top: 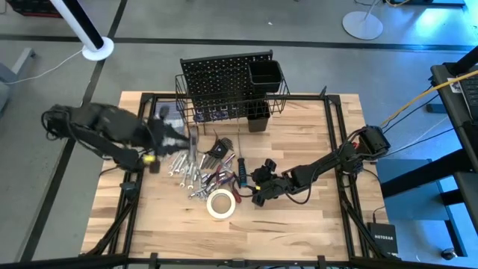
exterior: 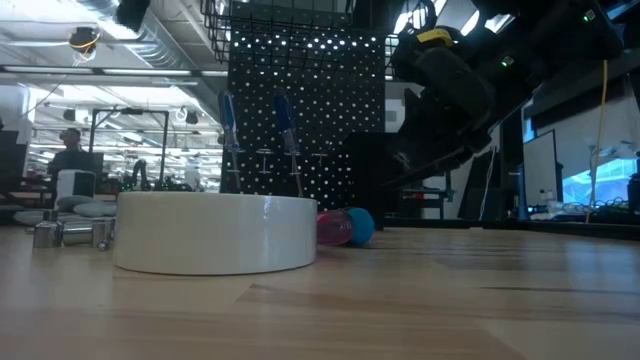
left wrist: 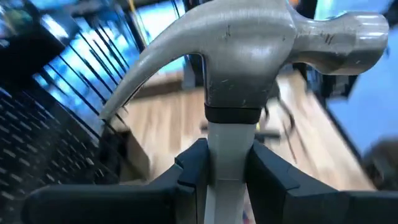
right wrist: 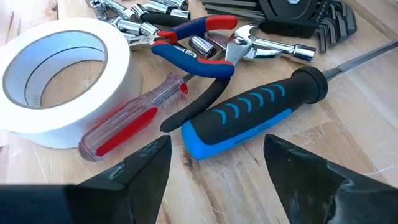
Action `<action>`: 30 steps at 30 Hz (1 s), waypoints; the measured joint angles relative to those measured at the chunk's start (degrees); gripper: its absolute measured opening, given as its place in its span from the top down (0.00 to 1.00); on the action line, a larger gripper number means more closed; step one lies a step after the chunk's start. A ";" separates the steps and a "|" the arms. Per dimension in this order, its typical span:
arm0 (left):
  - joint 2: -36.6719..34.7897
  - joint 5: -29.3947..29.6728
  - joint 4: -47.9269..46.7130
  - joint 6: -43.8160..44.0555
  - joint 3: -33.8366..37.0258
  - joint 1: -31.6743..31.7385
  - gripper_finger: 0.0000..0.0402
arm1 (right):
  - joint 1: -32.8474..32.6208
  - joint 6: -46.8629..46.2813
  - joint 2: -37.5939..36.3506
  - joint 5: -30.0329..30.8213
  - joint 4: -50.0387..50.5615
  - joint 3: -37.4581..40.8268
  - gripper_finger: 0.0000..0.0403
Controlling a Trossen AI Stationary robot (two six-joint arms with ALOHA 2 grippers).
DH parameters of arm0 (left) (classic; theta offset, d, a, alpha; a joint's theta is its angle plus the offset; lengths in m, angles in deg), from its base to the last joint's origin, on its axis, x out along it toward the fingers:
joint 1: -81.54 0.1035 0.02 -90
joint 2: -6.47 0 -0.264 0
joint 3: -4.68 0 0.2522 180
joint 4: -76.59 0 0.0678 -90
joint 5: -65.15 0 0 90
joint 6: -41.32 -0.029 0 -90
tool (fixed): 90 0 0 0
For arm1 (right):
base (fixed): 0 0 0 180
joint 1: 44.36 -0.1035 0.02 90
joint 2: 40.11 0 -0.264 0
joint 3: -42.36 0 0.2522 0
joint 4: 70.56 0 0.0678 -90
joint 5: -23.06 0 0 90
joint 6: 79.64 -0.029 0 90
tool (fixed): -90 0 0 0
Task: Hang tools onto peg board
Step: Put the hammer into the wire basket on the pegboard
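My left gripper is raised over the table's left side, in front of the peg board, and shut on a silver claw hammer. The black peg board stands at the far edge with a wire basket and a square cup. My right gripper hovers open just above a blue-handled screwdriver. Beside it a red screwdriver, pliers and a white tape roll lie flat on the table. My left gripper pinches the hammer's pale handle just below the head, one finger on each side. The head and claw stand free past the fingertips. The hammer is lifted clear of the table.
A heap of wrenches, sockets and hex keys lies in the middle of the table between the two arms. Two blue-handled tools show upright in front of the peg board in the low view. Bare wood lies along the near edge.
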 joint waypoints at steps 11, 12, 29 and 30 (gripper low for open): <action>0.02 0.11 7.09 -5.89 -13.85 4.74 0.82 | 0.00 0.00 0.00 -0.01 -0.04 0.00 0.35; 0.01 0.09 8.40 -6.81 -14.49 5.15 0.82 | -0.02 0.00 0.00 -0.01 -0.04 0.00 0.35; 0.14 -6.17 19.30 -17.74 -12.30 7.80 0.82 | -0.02 7.09 -9.13 0.63 -4.77 -1.88 0.35; 0.00 -7.52 21.66 -18.78 -10.78 7.79 0.82 | -0.02 9.78 -10.65 1.65 -6.57 -2.19 0.35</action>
